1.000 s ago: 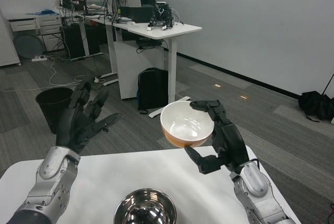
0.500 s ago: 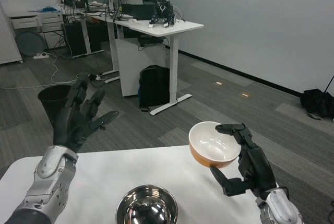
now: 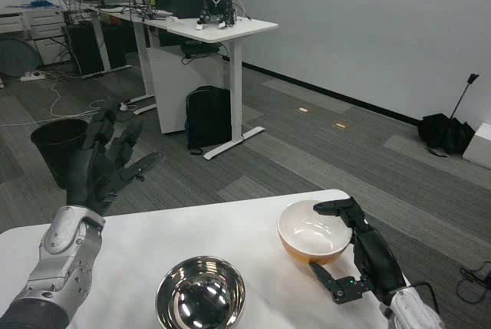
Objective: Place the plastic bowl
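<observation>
A white worktop (image 3: 153, 241) fills the lower part of the head view, with a grey carpeted room behind it. On the right side of the worktop, near its far edge, sits a plastic bowl (image 3: 316, 231), orange on the outside and white inside, upright with its open side up and its base on the worktop surface. The robot's right hand (image 3: 360, 256), black on a silver forearm, is curved around the bowl's right side: one of its fingers (image 3: 335, 207) reaches over the far rim and the thumb points toward the bowl's near lower side. Whether the hand truly grips the bowl or only rests against it cannot be told. Near the front edge of the worktop, left of the plastic bowl and clearly apart from it, stands a shiny metal bowl (image 3: 199, 302), also open side up. The robot's left hand (image 3: 96, 172) is raised above the left side of the worktop, holding nothing, its fingers spread wide. Behind, on the floor, are a black bin (image 3: 55, 145), a white desk (image 3: 219, 30) carrying equipment, and a dark backpack (image 3: 207, 118) leaning at the desk's base.
</observation>
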Robot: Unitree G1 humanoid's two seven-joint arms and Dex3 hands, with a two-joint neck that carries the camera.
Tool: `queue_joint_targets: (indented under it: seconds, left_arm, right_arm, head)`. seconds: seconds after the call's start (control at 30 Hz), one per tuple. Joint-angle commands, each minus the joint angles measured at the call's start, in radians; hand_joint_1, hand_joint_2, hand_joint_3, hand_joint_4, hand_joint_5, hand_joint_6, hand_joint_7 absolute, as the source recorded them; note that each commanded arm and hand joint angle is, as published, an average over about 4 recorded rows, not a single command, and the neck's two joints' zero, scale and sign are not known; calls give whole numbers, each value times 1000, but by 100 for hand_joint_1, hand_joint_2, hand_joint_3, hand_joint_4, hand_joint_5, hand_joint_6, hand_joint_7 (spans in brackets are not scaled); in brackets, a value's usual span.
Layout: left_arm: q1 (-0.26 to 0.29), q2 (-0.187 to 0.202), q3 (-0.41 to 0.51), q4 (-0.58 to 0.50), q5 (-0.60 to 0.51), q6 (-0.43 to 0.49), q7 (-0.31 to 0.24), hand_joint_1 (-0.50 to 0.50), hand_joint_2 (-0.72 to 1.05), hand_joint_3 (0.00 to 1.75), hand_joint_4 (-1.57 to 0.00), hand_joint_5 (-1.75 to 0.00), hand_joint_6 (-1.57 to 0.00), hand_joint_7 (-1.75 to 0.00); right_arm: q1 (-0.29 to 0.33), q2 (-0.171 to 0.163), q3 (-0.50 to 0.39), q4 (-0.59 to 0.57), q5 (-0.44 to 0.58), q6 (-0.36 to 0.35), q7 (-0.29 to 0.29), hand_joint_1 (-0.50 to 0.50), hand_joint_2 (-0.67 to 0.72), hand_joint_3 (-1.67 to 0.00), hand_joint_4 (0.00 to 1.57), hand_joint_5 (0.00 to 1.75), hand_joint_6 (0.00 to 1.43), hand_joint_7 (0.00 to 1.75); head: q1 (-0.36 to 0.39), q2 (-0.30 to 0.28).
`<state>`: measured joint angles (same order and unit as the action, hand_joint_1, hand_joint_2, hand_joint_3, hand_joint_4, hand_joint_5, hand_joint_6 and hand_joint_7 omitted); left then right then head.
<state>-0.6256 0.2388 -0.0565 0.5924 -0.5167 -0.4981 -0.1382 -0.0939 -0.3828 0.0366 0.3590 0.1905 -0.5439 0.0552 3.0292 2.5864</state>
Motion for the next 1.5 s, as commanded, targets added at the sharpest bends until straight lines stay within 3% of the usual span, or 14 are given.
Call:
queue_joint_targets:
  seconds: [0.03, 0.17, 0.4, 0.5, 0.57, 0.6, 0.63, 0.73, 0.8, 0.87, 0.93, 0.97, 1.23, 1.5]
  left_arm:
    - [-17, -2, -4, 16, -2, -4, -1, -50, 69, 4, -60, -41, 0, 0]
    - [-22, -2, -6, 26, -2, -4, -1, -50, 69, 2, -60, -41, 0, 0]
    - [-29, -3, -6, 36, -2, -4, -1, -50, 69, 2, -60, -41, 0, 0]
    - [-31, -2, -6, 39, -2, -4, -1, -50, 69, 2, -60, -41, 0, 0]
    - [-32, -1, -6, 43, -2, -4, -1, -50, 69, 2, -60, -41, 0, 0]
    - [-32, -1, -6, 45, -2, -4, -1, -50, 69, 2, -60, -41, 0, -2]
    - [-33, -1, -6, 48, -2, -4, -1, -50, 69, 0, -60, -41, 0, -3]
    - [-35, 0, -8, 53, -3, -4, -3, -50, 69, 0, -60, -41, 0, -2]
    - [-36, 0, -8, 54, -3, -4, -3, -50, 69, 0, -60, -41, 0, 0]
    - [-37, 0, -9, 55, -3, -4, -4, -50, 69, 0, -60, -41, 0, -2]
    - [-37, 0, -9, 55, -4, -4, -4, -50, 69, 0, -60, -41, 0, -3]
    - [-37, 1, -9, 55, -5, -4, -4, -50, 69, 0, -60, -41, 0, -3]
    - [-36, 2, -10, 55, -13, -7, -4, -50, 69, 2, -60, -41, 0, -2]
    - [-37, 7, -15, 53, -17, -8, -4, -50, 69, 0, -60, -41, 0, 0]
  right_arm:
    - [8, 6, -3, 40, -22, -15, -4, -42, -60, -143, 155, 107, 117, 126]
    - [4, 7, 3, 69, -54, -11, 3, -42, -60, -143, 153, 107, 112, 127]
    - [-1, 6, 6, 110, -61, 8, 34, -42, -60, -143, 131, 126, 59, 159]
    - [-1, 8, 2, 120, -63, 18, 54, -42, -60, -149, 107, 136, 36, 166]
    - [-1, 9, -1, 121, -68, 25, 76, -42, -54, -155, 76, 153, 16, 171]
    - [-1, 10, -6, 121, -71, 27, 91, -42, -45, -147, 60, 160, 7, 171]
    - [-1, 11, -11, 120, -74, 30, 106, -43, -32, -125, 46, 160, 1, 168]
    - [-1, 13, -29, 120, -73, 30, 127, -46, -3, -56, 31, 141, 0, 147]
    - [-1, 14, -42, 117, -68, 25, 134, -46, 9, -40, 21, 112, 0, 122]
    - [0, 15, -58, 108, -57, 19, 145, -46, 22, -28, 10, 61, 0, 93]
    - [0, 16, -69, 96, -42, 18, 153, -46, 31, -20, 3, 17, 0, 75]
    - [0, 16, -73, 90, -35, 19, 154, -46, 34, -16, 1, 5, 0, 66]
    - [12, 25, -126, 21, -6, 61, 183, -46, 47, -8, 0, 0, 0, 7]
    - [23, 52, -244, -68, 63, 37, 177, -46, 47, -2, 0, 0, 0, 0]
  head:
    - [-7, -8]
    - [-10, -12]
    - [-55, -29]
    - [-70, -44]
    - [-74, -47]
    - [-74, -50]
    - [-73, -51]
    - [-71, -58]
    - [-70, -61]
    - [-70, -64]
    - [-70, -65]
    - [-70, -64]
    - [-70, -57]
    - [-81, -45]
